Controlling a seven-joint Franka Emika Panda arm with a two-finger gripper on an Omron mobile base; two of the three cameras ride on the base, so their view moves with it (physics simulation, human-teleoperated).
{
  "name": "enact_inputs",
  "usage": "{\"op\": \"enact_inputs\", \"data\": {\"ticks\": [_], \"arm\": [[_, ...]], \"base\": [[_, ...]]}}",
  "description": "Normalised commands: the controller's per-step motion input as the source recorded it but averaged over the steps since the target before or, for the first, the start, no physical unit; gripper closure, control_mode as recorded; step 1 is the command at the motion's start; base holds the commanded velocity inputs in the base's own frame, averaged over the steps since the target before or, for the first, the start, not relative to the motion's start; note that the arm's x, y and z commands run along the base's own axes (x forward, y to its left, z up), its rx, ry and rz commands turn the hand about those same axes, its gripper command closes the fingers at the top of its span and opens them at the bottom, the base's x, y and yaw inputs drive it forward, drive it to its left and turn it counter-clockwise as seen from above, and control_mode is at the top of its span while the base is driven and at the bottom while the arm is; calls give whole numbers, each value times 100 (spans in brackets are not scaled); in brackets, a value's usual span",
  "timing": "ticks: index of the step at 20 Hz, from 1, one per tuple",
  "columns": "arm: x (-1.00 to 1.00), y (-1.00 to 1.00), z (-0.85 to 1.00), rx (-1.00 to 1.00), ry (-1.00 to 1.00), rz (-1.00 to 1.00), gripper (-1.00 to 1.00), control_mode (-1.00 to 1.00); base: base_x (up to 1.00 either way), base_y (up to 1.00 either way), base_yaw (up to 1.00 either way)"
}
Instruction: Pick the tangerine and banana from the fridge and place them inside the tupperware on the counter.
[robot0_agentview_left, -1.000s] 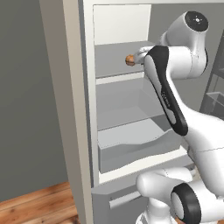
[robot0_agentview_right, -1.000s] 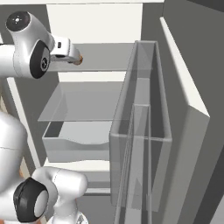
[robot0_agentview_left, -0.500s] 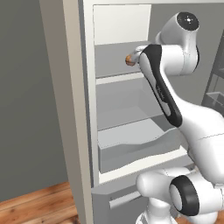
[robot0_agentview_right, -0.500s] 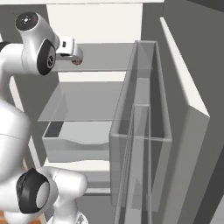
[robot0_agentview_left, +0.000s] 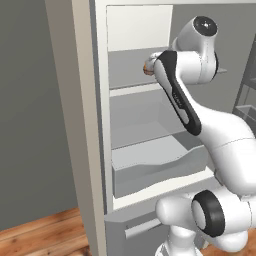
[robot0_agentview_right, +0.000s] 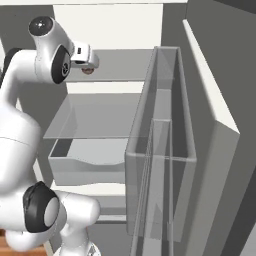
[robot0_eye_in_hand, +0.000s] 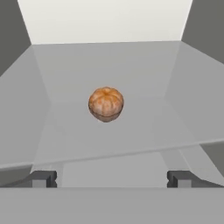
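One tangerine (robot0_eye_in_hand: 106, 104), straight ahead of the gripper (robot0_eye_in_hand: 111, 178).
It sits alone on the fridge shelf (robot0_eye_in_hand: 78, 70), a little way past the wide-open, empty fingers, right in the middle between them.

The tangerine (robot0_eye_in_hand: 106, 104) looks matt and ribbed (like segmented peel); the fridge (robot0_eye_in_hand: 105, 65) shelf looks smooth, faintly glossy grey.
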Motion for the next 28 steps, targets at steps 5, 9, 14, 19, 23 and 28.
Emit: {"op": "enact_inputs", "data": {"ticks": [5, 9, 14, 19, 23, 28], "arm": [[33, 0, -10, 0, 0, 0, -100, -100], [35, 0, -9, 0, 0, 0, -100, -100], [35, 0, -10, 0, 0, 0, -100, -100], [25, 0, -11, 0, 0, 0, -100, -100], [19, 3, -15, 0, 0, 0, -100, -100], [26, 8, -11, 0, 0, 0, -100, -100]], "base": [[0, 0, 0], [0, 0, 0], [0, 0, 0], [0, 0, 0], [0, 0, 0], [0, 0, 0]]}}
